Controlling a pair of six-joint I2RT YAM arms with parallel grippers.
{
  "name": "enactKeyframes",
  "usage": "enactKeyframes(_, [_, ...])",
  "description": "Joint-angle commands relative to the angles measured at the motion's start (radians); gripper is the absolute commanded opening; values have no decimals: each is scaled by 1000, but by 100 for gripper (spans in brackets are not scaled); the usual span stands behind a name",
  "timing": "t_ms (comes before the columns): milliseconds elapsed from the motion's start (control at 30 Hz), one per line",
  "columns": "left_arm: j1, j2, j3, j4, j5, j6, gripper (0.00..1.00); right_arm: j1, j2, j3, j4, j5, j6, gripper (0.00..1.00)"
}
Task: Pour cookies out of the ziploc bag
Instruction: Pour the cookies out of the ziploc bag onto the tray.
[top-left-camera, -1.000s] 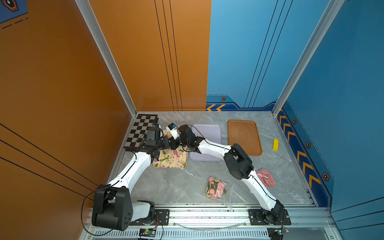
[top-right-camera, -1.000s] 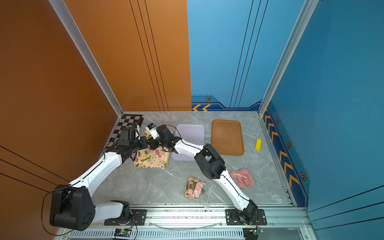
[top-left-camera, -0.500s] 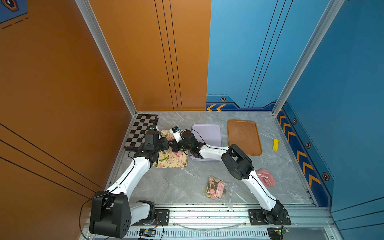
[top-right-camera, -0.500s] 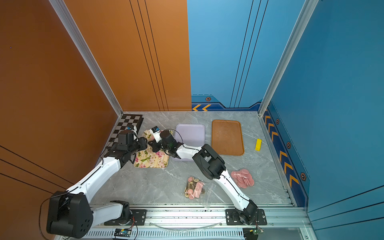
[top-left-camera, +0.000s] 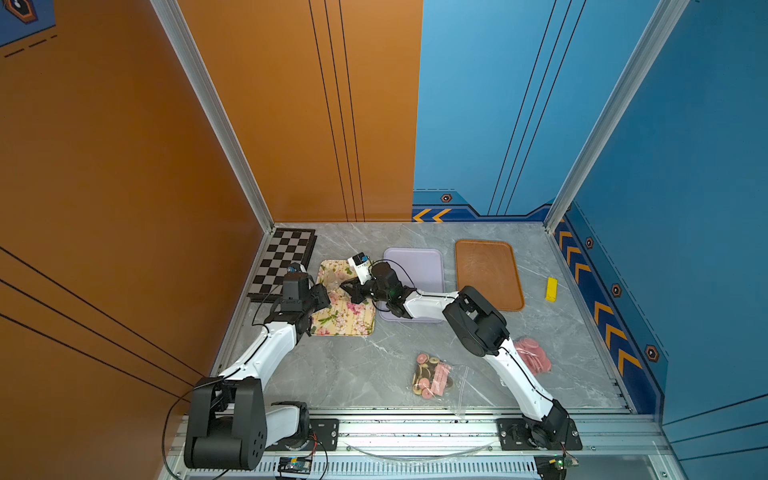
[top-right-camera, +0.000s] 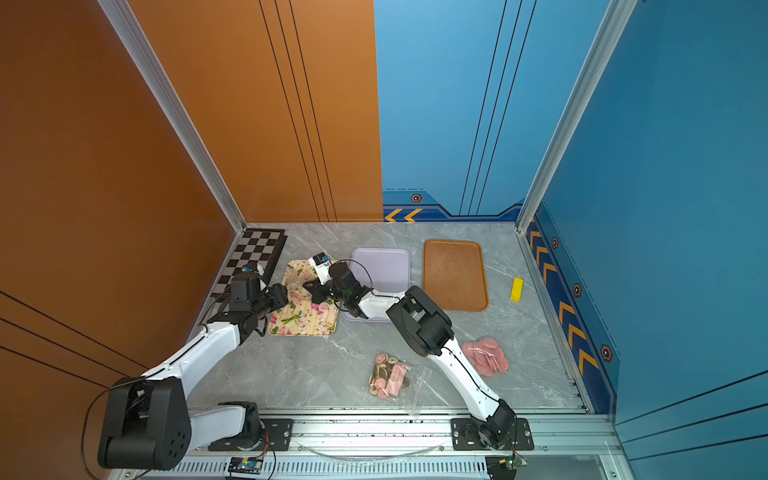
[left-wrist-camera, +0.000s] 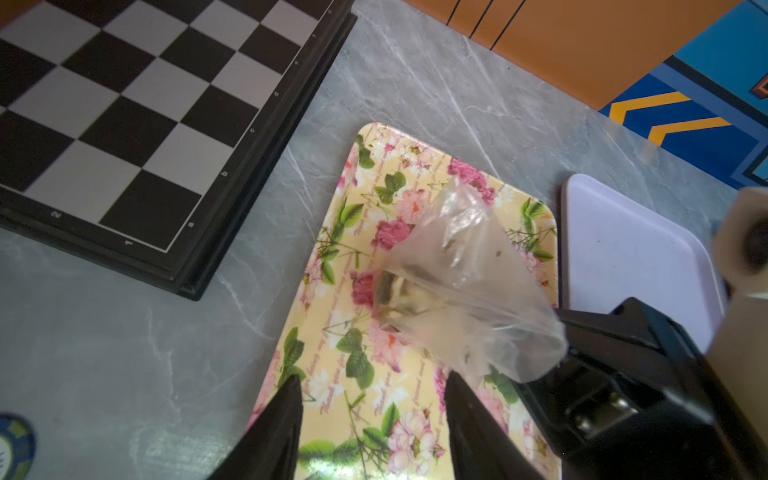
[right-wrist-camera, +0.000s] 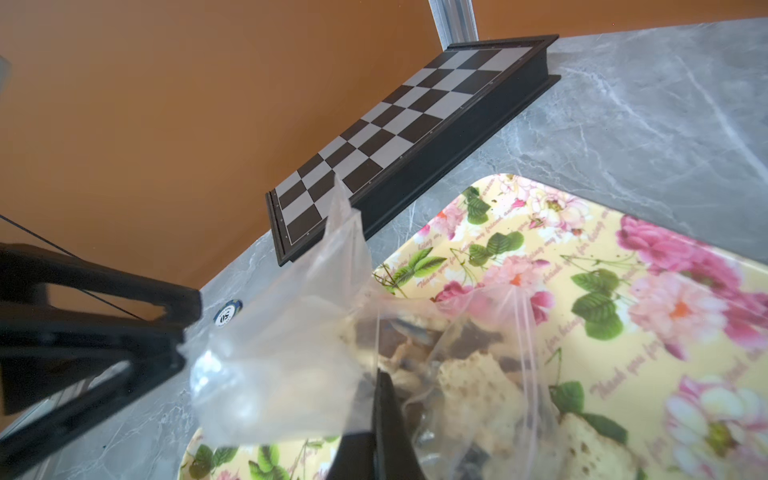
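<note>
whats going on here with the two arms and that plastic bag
The right gripper is shut on a clear ziploc bag and holds it over the floral tray. Cookies show inside the bag, so the pour is not finished. The left gripper sits beside the bag with its fingers open, holding nothing.

The left pincer (top-right-camera: 286, 294) and right pincer (top-right-camera: 308, 286) face each other over the floral tray (top-right-camera: 307, 322), a clear ziploc bag (top-right-camera: 297, 283) between them. Nearer on the bench (top-right-camera: 332, 374), bagged cookies (top-right-camera: 390, 380) lie, pink discs (top-right-camera: 486, 355) to their right.
</note>
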Motion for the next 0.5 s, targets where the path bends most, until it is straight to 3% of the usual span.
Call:
enactKeyframes(0, [30, 44, -7, 81, 119, -53, 53, -12, -27, -11, 72, -36, 33, 0])
enactKeyframes(167, [91, 128, -30, 257, 284, -190, 55, -11, -26, -12, 85, -50, 41, 0])
enactKeyframes(467, [27, 225, 56, 257, 266, -127, 57, -14, -14, -2, 103, -77, 55, 0])
